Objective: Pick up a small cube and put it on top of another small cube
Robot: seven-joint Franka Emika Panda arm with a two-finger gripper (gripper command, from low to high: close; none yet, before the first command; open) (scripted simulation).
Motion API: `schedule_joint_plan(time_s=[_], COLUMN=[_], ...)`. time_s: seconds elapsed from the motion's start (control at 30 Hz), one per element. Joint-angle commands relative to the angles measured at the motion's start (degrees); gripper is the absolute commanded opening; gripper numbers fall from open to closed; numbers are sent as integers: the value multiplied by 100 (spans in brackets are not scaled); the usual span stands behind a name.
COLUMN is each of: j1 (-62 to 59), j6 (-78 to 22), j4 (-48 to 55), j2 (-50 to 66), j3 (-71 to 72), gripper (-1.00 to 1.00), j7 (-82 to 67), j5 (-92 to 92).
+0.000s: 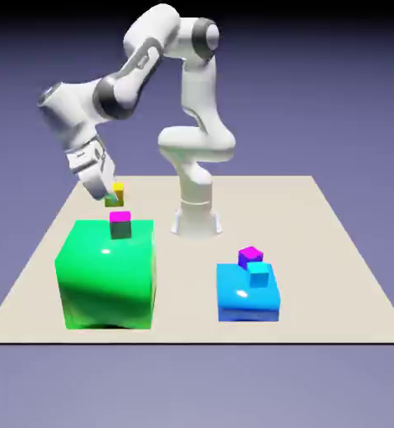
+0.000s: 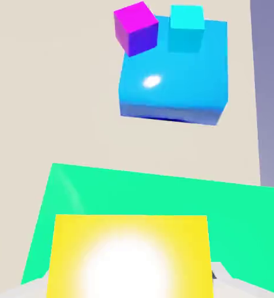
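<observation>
The tool (image 1: pixel 110 196) grips the yellow cube (image 1: pixel 115 195) in the air, just above the magenta-topped cube (image 1: pixel 120 224) on the green block (image 1: pixel 108 272) — pickup done; lowering and release are left.

1. Large blocks: two, one green block (image 1: pixel 106 280) and one blue block (image 1: pixel 248 294).
2. Small cubes: four in all.
3. Magenta-topped cubes: two, one with dark green sides (image 1: pixel 120 225) and one with purple sides (image 1: pixel 250 257).
4. Yellow-orange cube (image 1: pixel 115 194): one.
5. Cyan cube (image 1: pixel 259 275): one.
6. Robot arm (image 1: pixel 141 71): one.
7. Surface (image 1: pixel 334 251): one.
</observation>
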Motion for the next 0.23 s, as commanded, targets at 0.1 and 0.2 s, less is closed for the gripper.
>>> schedule_joint_plan(time_s=[0.1,0.2], j1=[-38,-80], j6=[-463,-987], j4=[415,879], j2=[-58,-124], j3=[-40,-84], gripper=[100,100], j7=[71,154], j5=[-67,-155])
